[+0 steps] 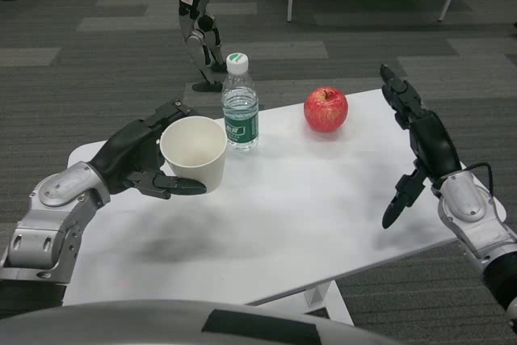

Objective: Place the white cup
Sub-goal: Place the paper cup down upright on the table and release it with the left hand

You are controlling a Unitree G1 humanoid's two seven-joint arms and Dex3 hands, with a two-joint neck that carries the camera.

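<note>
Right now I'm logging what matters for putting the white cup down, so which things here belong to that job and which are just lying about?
Part of the job:
white cup, upright, open end up
left hand, fingers wrapped around the cup
table, where the cup will go

Just lying about:
water bottle, right behind the cup
apple, farther right
right hand, open, holding nothing

Left silver metal forearm [50, 220]: boxy brushed segments, round pivot disc near the wrist, small dark screw holes. Left black many-fingered hand [139, 159]: matte, broad glossy back plate. Right silver forearm [477, 220]: same build, thin black cable looping at the wrist. Right black hand [420, 147]: slim, segmented fingers.
</note>
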